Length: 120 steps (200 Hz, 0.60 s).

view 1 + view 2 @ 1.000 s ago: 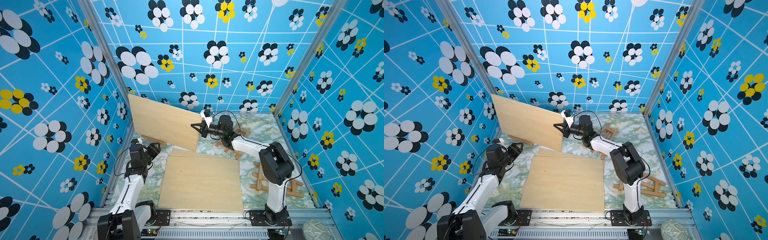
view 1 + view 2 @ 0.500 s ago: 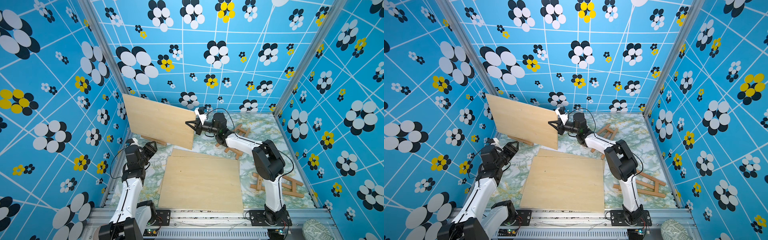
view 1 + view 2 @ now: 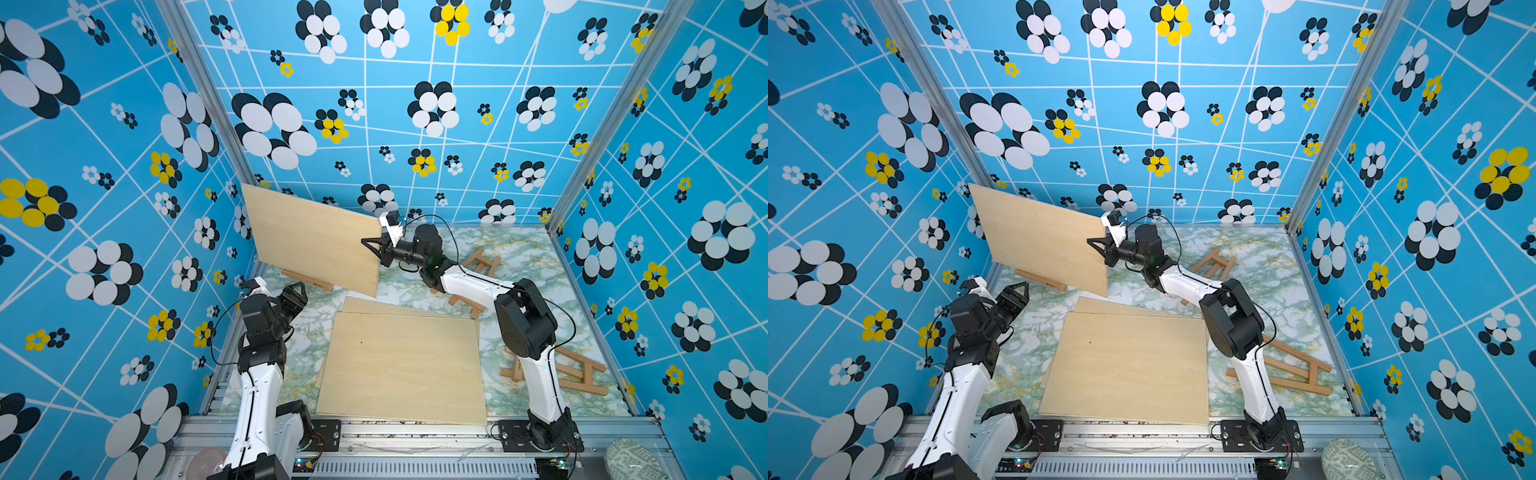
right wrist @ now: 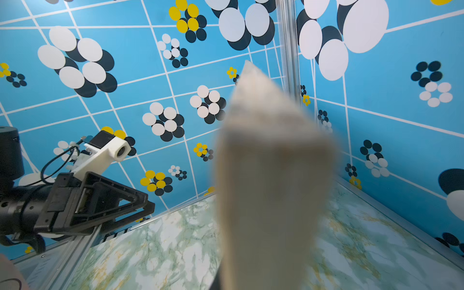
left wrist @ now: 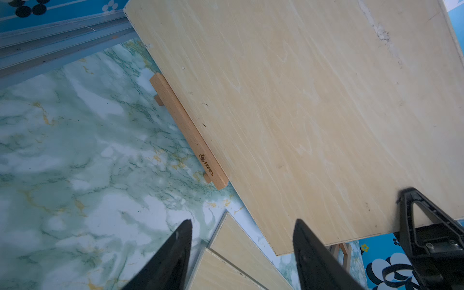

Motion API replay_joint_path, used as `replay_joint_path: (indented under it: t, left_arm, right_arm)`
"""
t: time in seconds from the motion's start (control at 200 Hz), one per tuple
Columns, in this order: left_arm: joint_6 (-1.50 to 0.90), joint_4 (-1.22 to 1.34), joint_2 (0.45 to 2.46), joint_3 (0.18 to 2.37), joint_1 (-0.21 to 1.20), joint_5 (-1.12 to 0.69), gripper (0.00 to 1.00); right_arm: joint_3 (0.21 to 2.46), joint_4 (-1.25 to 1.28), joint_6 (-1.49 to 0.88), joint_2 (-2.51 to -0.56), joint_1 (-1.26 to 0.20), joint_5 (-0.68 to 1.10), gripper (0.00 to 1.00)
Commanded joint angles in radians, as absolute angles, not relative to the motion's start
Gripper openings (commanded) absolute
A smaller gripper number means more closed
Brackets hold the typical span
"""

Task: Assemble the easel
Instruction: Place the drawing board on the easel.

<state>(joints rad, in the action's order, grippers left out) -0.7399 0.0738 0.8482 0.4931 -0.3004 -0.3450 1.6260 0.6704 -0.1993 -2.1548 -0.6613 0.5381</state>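
Observation:
My right gripper (image 3: 376, 248) (image 3: 1100, 248) is shut on the right edge of a pale wooden board (image 3: 316, 241) (image 3: 1042, 239), held up on edge and tilted at the back left. The board's lower edge runs close along the ledge (image 5: 188, 130) of an easel (image 3: 306, 279) whose frame the board hides; I cannot tell whether they touch. In the right wrist view the board (image 4: 273, 175) is a blur that covers the jaws. My left gripper (image 3: 297, 293) (image 3: 1017, 293) (image 5: 243, 222) hangs open and empty, in front of the board's lower left part.
Two more boards (image 3: 401, 365) lie stacked flat in the middle of the marble table (image 3: 528, 253). A small easel (image 3: 478, 270) lies behind the right arm, and a larger one (image 3: 573, 374) lies at the right front. Patterned walls (image 3: 124, 208) close in three sides.
The right gripper has carried the board to the left and slightly back, toward the corner and the easel's ledge. The left arm has drawn a little to the left, still open.

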Motion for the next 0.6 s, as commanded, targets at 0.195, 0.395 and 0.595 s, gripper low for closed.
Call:
replay_joint_path:
  t: [0.195,0.395,0.595]
  left_arm:
    - [-0.715,0.065,0.829,0.512,-0.331,-0.374,0.66]
    - [-0.713,0.064,0.823,0.503,-0.347,-0.389,0.66]
    - [-0.713,0.07,0.821,0.49,-0.364,-0.402,0.66]
  right_arm:
    - [1.608,0.72,-0.085,-2.209,-0.678,0.38,0.0]
    - [1.651,0.694,-0.083,-2.251,-0.677,0.414,0.0]
    - [1.681,0.717,-0.127,-2.289,-0.662,0.452,0.0]
